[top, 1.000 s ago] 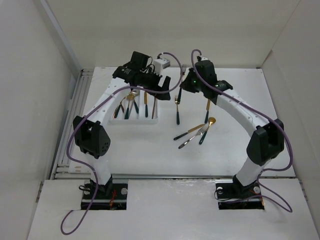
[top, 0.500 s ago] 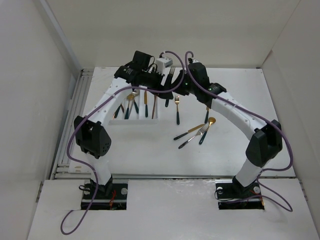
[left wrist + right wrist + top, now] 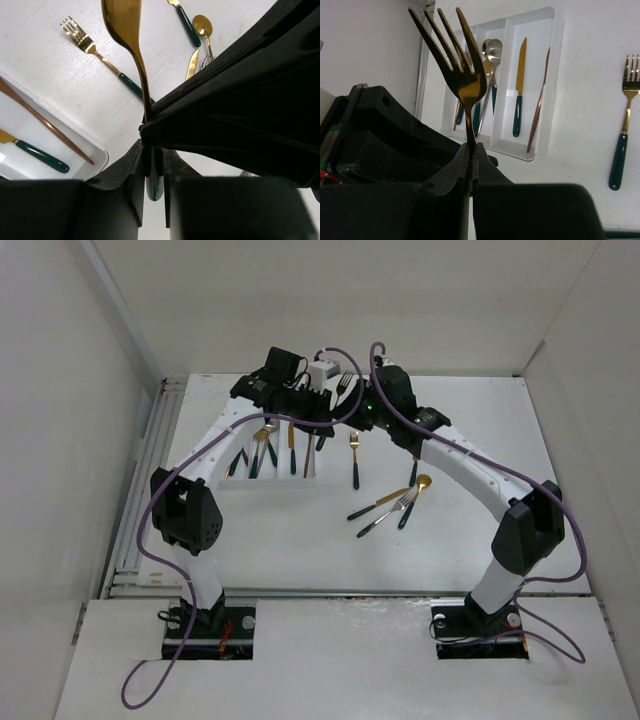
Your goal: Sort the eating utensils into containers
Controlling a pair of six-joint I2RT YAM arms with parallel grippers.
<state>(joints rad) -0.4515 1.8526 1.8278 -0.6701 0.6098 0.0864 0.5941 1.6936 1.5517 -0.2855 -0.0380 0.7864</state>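
**Task partly done.** The left gripper [image 3: 152, 176] and right gripper [image 3: 471, 150] were both clamped on one raised fork [image 3: 465, 85], held near the right wall of the tray [image 3: 560, 22]. Several utensils [image 3: 518, 100] lay in its compartments. A gold fork [image 3: 353, 455] and a loose cluster [image 3: 388, 506] still awaited sorting on the table [image 3: 500, 440]. The table right of the cluster lay open, while both arms crowded the tray.

Gold spoon [image 3: 123, 22] with dark green handle, gold fork [image 3: 465, 75], second gold fork [image 3: 626, 120] with dark green handle, plain white table [image 3: 300, 540], white tray [image 3: 536, 30], copper-brown utensil [image 3: 539, 100], silver spoon [image 3: 492, 50], purple cable [image 3: 124, 690]
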